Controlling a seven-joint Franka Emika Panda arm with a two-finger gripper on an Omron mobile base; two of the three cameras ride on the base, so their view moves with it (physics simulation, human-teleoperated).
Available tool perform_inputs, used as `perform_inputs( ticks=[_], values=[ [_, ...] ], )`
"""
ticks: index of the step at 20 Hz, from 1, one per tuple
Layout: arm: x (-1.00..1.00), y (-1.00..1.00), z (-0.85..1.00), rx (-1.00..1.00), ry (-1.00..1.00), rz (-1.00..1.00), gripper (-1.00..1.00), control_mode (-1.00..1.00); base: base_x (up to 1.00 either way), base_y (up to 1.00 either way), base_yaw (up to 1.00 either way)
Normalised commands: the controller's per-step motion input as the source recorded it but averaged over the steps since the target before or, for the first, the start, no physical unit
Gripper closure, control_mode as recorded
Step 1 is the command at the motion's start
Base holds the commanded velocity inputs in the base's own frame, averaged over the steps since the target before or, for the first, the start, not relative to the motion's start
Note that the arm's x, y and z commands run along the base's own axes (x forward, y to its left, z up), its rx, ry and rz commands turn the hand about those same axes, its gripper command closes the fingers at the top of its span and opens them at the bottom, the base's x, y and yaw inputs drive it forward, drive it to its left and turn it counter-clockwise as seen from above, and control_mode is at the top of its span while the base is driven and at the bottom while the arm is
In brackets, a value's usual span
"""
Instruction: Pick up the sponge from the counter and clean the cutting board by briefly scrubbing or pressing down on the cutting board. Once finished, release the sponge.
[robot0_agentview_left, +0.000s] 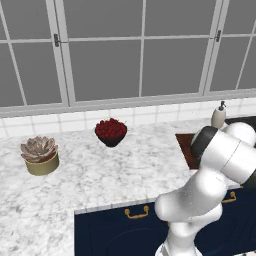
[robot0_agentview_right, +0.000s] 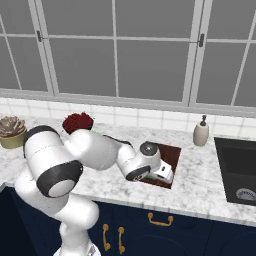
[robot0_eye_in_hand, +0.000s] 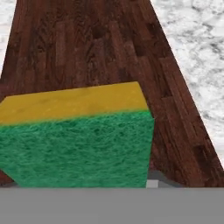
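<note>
While the white-and-grey marbled stone desk (robot0_agentview_right: 200, 165) stretches below the windows, the flat dark reddish-brown wooden cutting board (robot0_eye_in_hand: 109, 48) lies on it near the front edge. Over the board hangs the gripper (robot0_agentview_right: 162, 174) — how wide its jaws stand I cannot tell. Close before the hand camera sits the small green-and-yellow rectangular sponge (robot0_eye_in_hand: 78, 135), on the board.

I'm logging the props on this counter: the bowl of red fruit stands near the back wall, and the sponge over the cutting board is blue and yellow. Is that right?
Not quite. The sponge is green and yellow, not blue and yellow; the hand view shows its green layer and yellow body against the dark wood of the cutting board. The rest holds: the bowl of red fruit stands near the back wall.
</note>
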Motion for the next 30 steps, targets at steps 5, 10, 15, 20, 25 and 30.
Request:
perform_inputs(
  ticks=[5, 10, 15, 20, 25, 30],
  values=[
    [0.34, -0.24, 0.96, 0.03, -0.04, 0.0, 1.0, -1.0, 0.0, 0.0, 0.0],
    [0.78, -0.11, 0.67, 0.06, 0.26, 0.0, 1.0, -1.0, 0.0, 0.0, 0.0],
    [-0.05, 0.0, 0.46, 0.13, 0.59, 0.0, 1.0, -1.0, 0.0, 0.0, 0.0],
    [-0.97, -0.07, -0.22, 0.04, 0.1, 0.0, 1.0, -1.0, 0.0, 0.0, 0.0],
    [-0.57, -0.1, -0.49, 0.1, 0.04, 0.0, 1.0, -1.0, 0.0, 0.0, 0.0],
    [-0.01, -0.17, -0.52, 0.04, 0.03, 0.0, 1.0, -1.0, 0.0, 0.0, 0.0]
  ],
)
